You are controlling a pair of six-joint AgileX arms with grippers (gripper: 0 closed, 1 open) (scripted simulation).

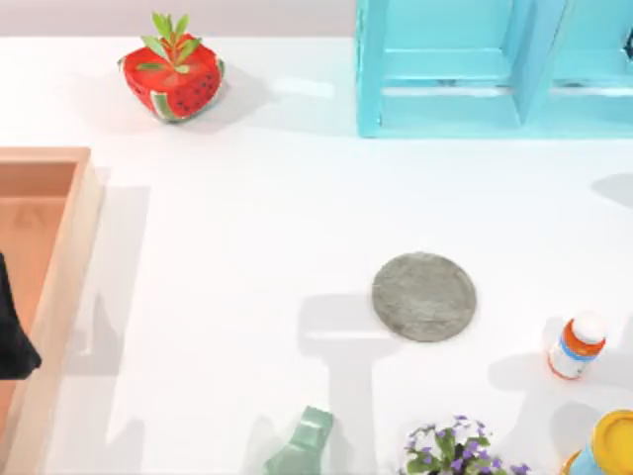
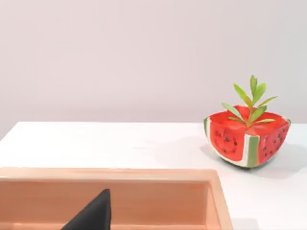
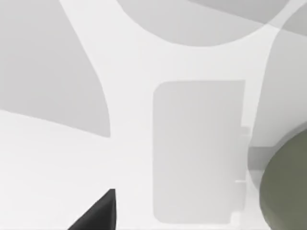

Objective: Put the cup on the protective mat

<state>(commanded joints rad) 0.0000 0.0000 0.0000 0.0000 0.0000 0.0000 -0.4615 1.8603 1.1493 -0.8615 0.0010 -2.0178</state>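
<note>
The protective mat (image 1: 423, 296) lies flat on the white worktop (image 1: 237, 247) with bare surface all round its edge. Only shadows fall just left of it. The nearest things are the orange-and-white bottle (image 1: 576, 345) to the right of the mat and the purple flowers (image 1: 457, 450) and mint-green angular object (image 1: 302, 445) toward the near edge. The teal shelf (image 1: 445, 69) stands well behind the mat. The watermelon planter (image 1: 174, 74) sits far to its back left.

The wooden tray (image 1: 59, 287) runs along the worktop's left edge, far left of the mat, and the left tool (image 1: 15, 341) is parked over it. I cannot tell whether it is open or closed.

The right tool (image 3: 98, 214) hangs over bare worktop, its state likewise untellable. A dull grey-green rounded edge (image 3: 288, 191) is nearby, cup or mat I cannot tell.
</note>
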